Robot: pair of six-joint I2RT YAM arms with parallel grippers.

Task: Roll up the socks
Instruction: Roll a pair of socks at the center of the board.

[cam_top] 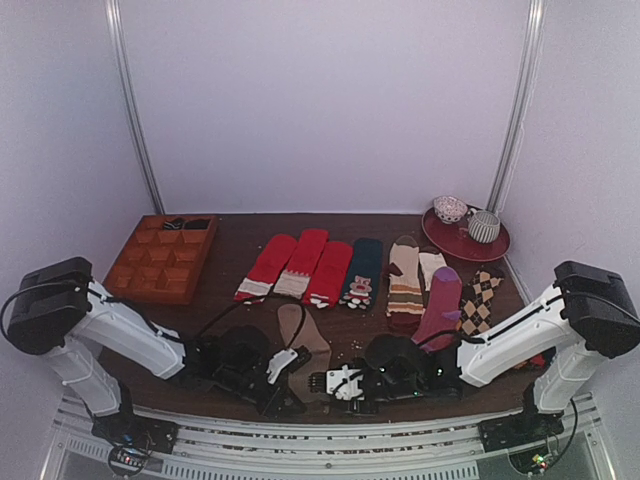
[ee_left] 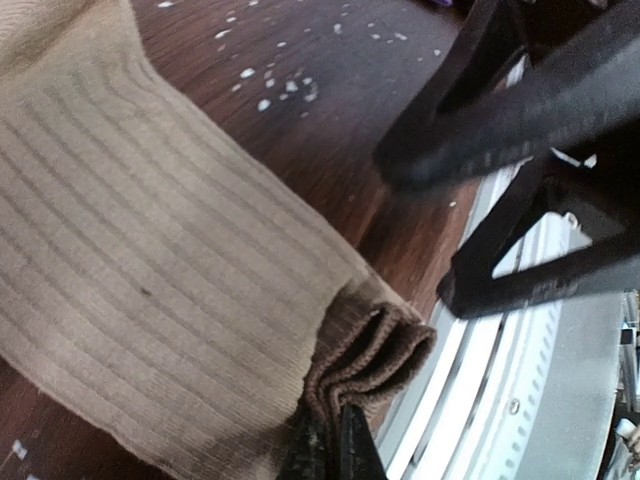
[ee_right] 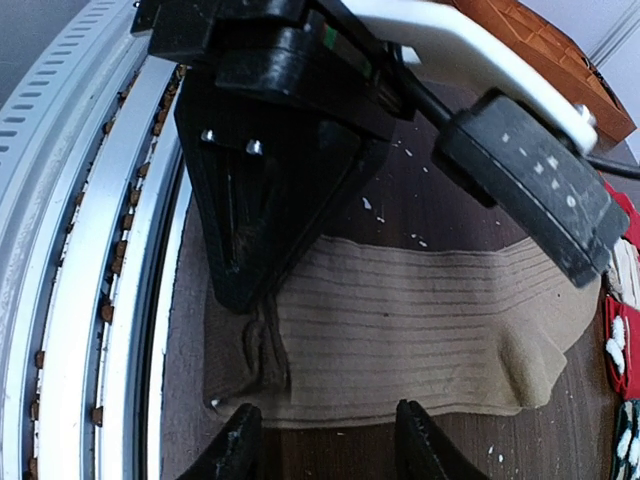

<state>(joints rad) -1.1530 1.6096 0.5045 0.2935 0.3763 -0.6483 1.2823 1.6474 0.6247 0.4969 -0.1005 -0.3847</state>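
Observation:
The tan-brown socks (cam_top: 303, 335) lie flat near the table's front edge, with the cuff end toward the rail. In the left wrist view the ribbed socks (ee_left: 130, 270) fill the left side, and my left gripper (ee_left: 335, 450) is shut on their folded, bunched cuff (ee_left: 385, 345). From above, the left gripper (cam_top: 287, 392) sits at the socks' near end. My right gripper (cam_top: 322, 382) faces it from the right. In the right wrist view the right gripper (ee_right: 325, 450) stands open just short of the long edge of the socks (ee_right: 400, 330), with nothing between its fingers (ee_right: 235, 450).
A row of other socks lies behind: red ones (cam_top: 300, 265), a dark teal one (cam_top: 362, 270), striped beige (cam_top: 405, 285), magenta (cam_top: 440, 300) and argyle (cam_top: 482, 295). A wooden compartment tray (cam_top: 160, 258) stands at the back left. A red plate (cam_top: 470, 245) holding cups stands at the back right. The metal rail (cam_top: 320, 435) runs along the front.

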